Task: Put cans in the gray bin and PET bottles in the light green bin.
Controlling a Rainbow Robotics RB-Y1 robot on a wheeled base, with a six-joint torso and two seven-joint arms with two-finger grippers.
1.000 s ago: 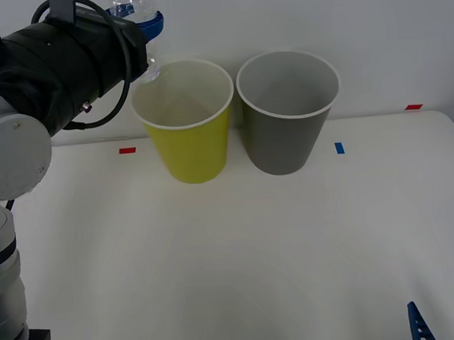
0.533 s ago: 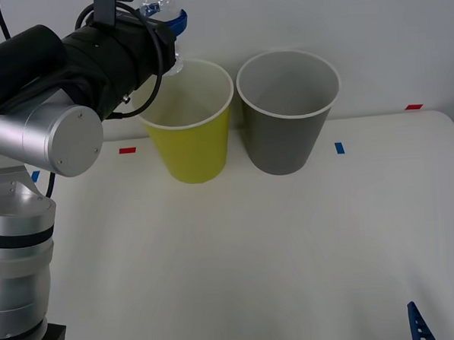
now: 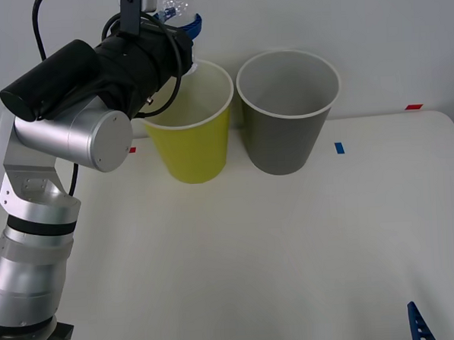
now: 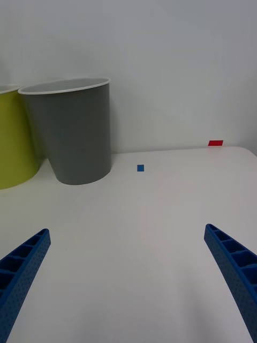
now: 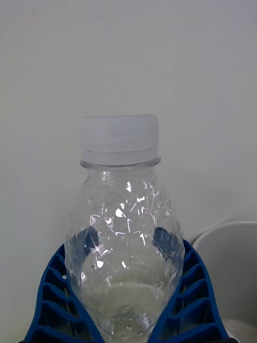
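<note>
My left gripper (image 3: 182,20) is shut on a small clear crinkled PET bottle (image 3: 174,4) and holds it above the opening of the light green bin (image 3: 188,134). In the left wrist view the bottle (image 5: 123,225) stands upright with its pale cap up, and blue fingers (image 5: 187,300) press on both sides of it. The gray bin (image 3: 287,113) stands right beside the green one at the back of the table; both look empty inside. My right gripper (image 4: 128,278) is open low over the table's near right part, facing the gray bin (image 4: 75,134).
The white table (image 3: 276,243) carries small red tape marks (image 3: 413,107) and a blue tape mark (image 3: 339,147) near the bins. A white wall rises right behind the bins. My left arm's large body (image 3: 80,124) hangs over the table's left side.
My left arm has swung right and slightly down, carrying the bottle from near the green bin's left rim to farther over its opening. The right gripper has stayed still.
</note>
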